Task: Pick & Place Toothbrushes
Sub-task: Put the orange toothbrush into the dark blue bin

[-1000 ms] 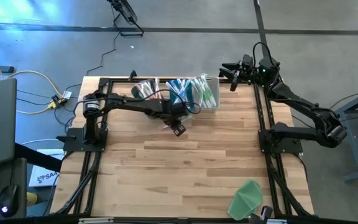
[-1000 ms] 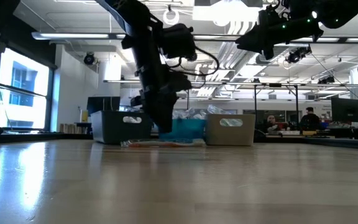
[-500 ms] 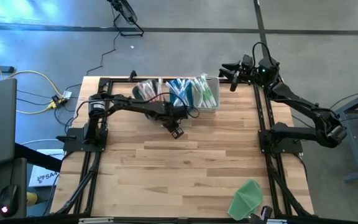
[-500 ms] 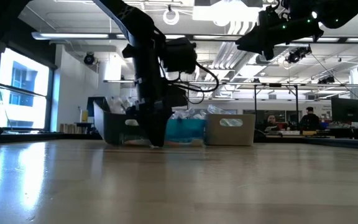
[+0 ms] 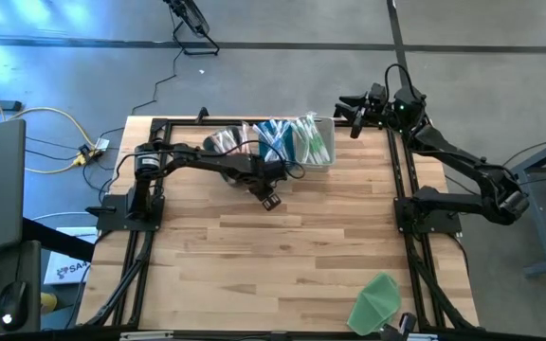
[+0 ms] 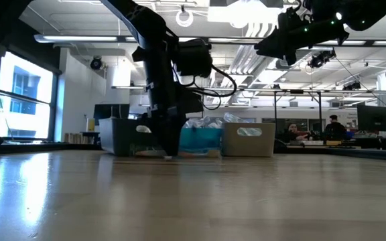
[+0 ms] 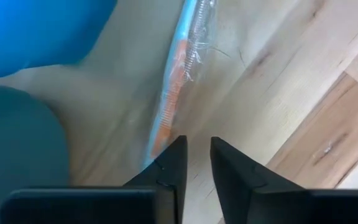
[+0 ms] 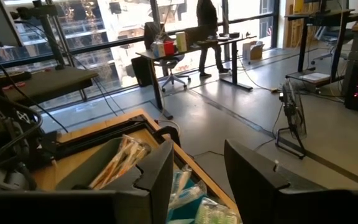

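Note:
One orange toothbrush (image 7: 176,81) in a clear wrapper lies flat on the wooden table just in front of the bins; it also shows in the low view (image 6: 191,154). My left gripper (image 7: 196,149) points down with its tips at the table top (image 6: 169,155), right beside the toothbrush's end, with a narrow gap between the fingers and nothing in it. Many more toothbrushes stand in three bins at the far edge: dark (image 5: 218,140), blue (image 5: 275,140) and clear (image 5: 317,142). My right gripper (image 8: 197,163) is open and empty, raised past the far right corner (image 5: 354,114). My left gripper comes from above, pointing down, and stands beside the orange toothbrush's end (image 7: 157,146). The toothbrush lies along the outer side of one finger (image 7: 174,155), not between the two. Whether that finger touches it, I cannot tell.
The blue bin (image 7: 42,25) and the dark bin (image 7: 17,137) stand close behind the left gripper. A flat green sheet (image 5: 375,301) lies at the near right corner. Bare wood stretches across the table's middle and near side. People show in the room beyond the table.
My left gripper has come down from a little above the table until its tips are at the table top, shifting slightly toward the table's left edge, next to the orange toothbrush. The toothbrush has stayed on the table.

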`<state>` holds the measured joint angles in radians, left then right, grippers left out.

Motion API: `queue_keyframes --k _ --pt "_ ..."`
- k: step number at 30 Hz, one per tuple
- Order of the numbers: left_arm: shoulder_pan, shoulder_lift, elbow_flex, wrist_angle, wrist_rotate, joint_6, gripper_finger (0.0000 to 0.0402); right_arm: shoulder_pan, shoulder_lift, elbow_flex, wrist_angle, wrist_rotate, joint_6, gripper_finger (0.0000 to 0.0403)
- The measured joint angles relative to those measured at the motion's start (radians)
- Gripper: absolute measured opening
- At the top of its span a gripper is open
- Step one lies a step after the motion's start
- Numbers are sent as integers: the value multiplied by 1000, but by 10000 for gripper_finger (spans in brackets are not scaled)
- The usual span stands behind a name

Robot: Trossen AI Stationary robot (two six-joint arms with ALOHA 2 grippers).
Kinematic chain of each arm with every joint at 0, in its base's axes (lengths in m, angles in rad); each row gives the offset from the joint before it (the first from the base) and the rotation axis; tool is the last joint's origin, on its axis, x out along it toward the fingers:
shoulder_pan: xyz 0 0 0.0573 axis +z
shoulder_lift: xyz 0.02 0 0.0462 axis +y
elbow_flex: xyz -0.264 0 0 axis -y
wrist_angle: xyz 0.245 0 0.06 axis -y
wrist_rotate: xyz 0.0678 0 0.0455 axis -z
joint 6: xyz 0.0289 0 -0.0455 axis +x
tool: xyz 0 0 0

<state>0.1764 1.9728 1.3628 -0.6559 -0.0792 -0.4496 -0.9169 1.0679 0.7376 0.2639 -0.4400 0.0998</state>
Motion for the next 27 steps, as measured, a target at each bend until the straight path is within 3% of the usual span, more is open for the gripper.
queue_keyframes --k 8,27 --pt "0 -1 0 -3 24 7 3 0 0 0 0 0 0 136" --pt "0 -120 -1 -8 37 56 1 0 0 0 -21 -2 0 136"
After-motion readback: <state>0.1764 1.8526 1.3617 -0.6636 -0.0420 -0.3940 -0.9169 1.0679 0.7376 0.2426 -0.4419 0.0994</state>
